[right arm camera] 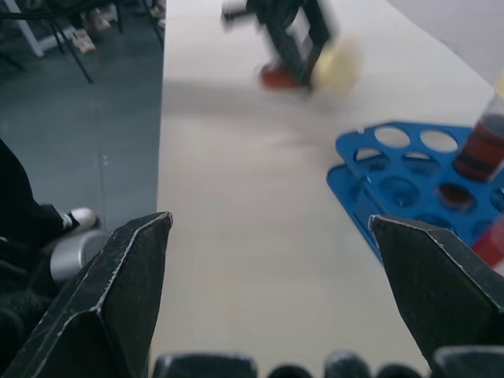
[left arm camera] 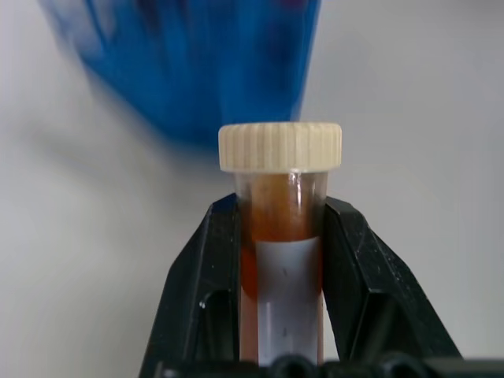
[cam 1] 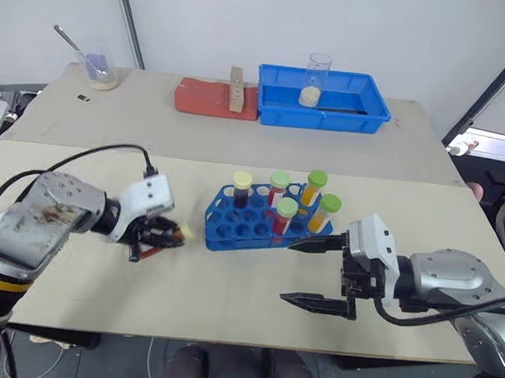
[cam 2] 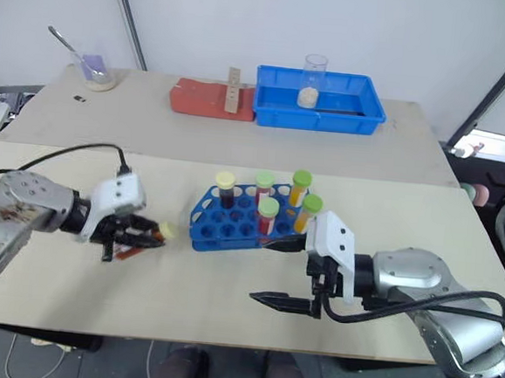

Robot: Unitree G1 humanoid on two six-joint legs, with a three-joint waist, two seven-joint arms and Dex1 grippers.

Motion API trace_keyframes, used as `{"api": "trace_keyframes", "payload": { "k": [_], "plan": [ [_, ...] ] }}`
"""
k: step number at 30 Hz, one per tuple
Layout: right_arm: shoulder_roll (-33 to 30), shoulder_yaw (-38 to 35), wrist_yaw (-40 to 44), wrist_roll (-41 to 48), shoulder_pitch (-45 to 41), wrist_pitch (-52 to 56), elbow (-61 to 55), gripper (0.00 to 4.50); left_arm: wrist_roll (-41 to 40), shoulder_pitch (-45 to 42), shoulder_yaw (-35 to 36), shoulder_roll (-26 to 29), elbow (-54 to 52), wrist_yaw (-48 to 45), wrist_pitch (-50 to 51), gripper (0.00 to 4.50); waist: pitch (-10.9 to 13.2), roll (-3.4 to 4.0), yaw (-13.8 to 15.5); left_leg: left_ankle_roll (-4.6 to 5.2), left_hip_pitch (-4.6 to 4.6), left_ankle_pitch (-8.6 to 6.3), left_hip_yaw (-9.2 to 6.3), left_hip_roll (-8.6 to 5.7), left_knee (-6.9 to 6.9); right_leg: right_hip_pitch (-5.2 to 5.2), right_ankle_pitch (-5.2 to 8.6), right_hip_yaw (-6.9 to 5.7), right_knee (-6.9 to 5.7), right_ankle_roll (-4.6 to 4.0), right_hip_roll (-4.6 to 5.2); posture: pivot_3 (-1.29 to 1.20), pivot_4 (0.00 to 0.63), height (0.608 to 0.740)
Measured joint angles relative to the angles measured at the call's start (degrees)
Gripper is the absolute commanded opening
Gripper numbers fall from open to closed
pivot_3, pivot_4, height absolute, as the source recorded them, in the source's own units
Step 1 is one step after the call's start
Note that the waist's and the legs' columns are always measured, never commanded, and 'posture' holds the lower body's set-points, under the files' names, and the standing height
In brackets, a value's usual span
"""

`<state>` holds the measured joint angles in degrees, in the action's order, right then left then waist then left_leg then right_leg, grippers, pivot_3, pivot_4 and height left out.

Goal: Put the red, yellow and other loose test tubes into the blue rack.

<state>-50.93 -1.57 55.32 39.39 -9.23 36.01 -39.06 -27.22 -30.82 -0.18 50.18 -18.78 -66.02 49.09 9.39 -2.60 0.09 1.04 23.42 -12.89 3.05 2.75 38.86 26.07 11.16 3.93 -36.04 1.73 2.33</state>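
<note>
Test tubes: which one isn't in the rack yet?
The cream-capped red tube gripped in the left hand; the five others stand upright in the blue rack.

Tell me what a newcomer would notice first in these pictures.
The blue rack at the middle of the table, already holding five capped tubes, draws the eye first. Just to its left, the left gripper is shut on a red tube with a cream cap. To the rack's right, the right gripper hangs wide open and holds nothing.
</note>
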Motion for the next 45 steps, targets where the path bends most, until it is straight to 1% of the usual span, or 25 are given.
{"api": "trace_keyframes", "payload": {
  "k": [2,3,5,7,11,18,22,32,37,45],
  "plan": [
    [-1.7,-2.0,1.1,-0.4,1.8,-0.8,-0.3,4.45,-4.5,-2.2,3.0,-7.2,-1.6,4.1,0.5,0.91,0.0,0.0,0.0,0.0,-0.04,0.0,0.02,-0.06,0.09,-0.13,-0.11,0.1,0.07,0.19,0.02,0.0,0.15,0.74],
    [-2.0,-2.3,1.3,-0.3,1.9,-0.8,-0.4,4.45,-5.0,-2.4,3.3,-9.0,-1.9,5.4,0.4,0.91,0.0,-0.01,0.0,0.0,-0.1,0.0,0.03,-0.08,0.12,-0.2,-0.25,0.13,0.06,0.42,0.05,0.0,0.15,0.74],
    [-2.6,-3.9,1.6,0.2,3.0,-0.8,-1.2,4.45,-5.6,-2.3,3.3,-15.2,-1.8,10.0,-0.7,0.91,0.0,-0.02,-0.4,0.0,-0.21,0.0,0.01,-0.08,0.13,-0.34,-0.3,0.15,0.1,0.43,0.04,0.0,0.15,0.74],
    [-3.0,-4.8,1.5,0.8,3.2,-0.4,-1.8,4.45,-5.0,-1.6,2.3,-18.9,-1.6,12.9,-3.2,0.91,0.0,-0.02,-0.7,0.0,-0.25,0.0,-0.02,-0.08,0.12,-0.38,-0.31,0.14,0.08,0.41,0.02,0.0,0.15,0.74],
    [-5.1,-7.6,1.3,2.9,4.2,1.6,-2.8,4.45,-1.6,0.9,-0.8,-24.2,1.2,16.6,-10.5,0.91,0.0,-0.01,-0.8,0.0,-0.28,0.0,-0.07,-0.08,0.08,-0.4,-0.31,0.12,0.06,0.41,-0.01,0.0,0.15,0.74],
    [-6.5,-10.6,0.0,4.3,6.1,3.4,-3.3,4.45,3.9,3.3,-4.5,-27.6,8.2,18.2,-20.6,0.91,0.0,-0.01,-0.8,0.0,-0.24,0.0,-0.07,-0.11,0.09,-0.44,-0.27,0.14,0.17,0.32,0.02,0.0,0.15,0.74],
    [-6.5,-11.4,-1.3,4.8,6.6,3.8,-4.3,4.45,5.2,3.9,-5.5,-29.0,10.7,18.4,-24.0,0.91,0.0,-0.01,-0.8,0.0,-0.25,0.0,-0.09,-0.11,0.09,-0.48,-0.27,0.12,0.19,0.33,0.02,0.0,0.15,0.74],
    [-6.0,-12.4,-6.2,7.7,6.9,6.4,-4.5,4.45,7.0,4.3,-6.7,-32.2,12.5,20.6,-26.8,0.91,0.0,-0.01,-0.8,0.0,-0.33,0.0,-0.11,-0.12,0.09,-0.65,-0.26,0.11,0.26,0.33,0.03,0.0,0.15,0.74],
    [-6.0,-12.5,-8.2,9.1,6.1,7.1,-4.5,4.45,8.0,5.5,-6.9,-32.9,12.4,21.7,-29.1,0.91,0.0,-0.01,-0.7,0.0,-0.46,0.0,-0.16,-0.13,0.09,-0.84,-0.2,0.11,0.35,0.26,0.04,0.0,0.15,0.74],
    [-4.9,-12.4,-10.5,9.2,5.8,7.1,-4.5,4.45,8.2,8.6,-6.2,-34.7,12.1,24.5,-32.7,0.91,0.0,-0.01,-0.8,-0.01,-0.5,0.0,-0.16,-0.13,0.08,-0.87,-0.2,0.11,0.35,0.26,0.04,0.0,0.15,0.74]
  ]
}}
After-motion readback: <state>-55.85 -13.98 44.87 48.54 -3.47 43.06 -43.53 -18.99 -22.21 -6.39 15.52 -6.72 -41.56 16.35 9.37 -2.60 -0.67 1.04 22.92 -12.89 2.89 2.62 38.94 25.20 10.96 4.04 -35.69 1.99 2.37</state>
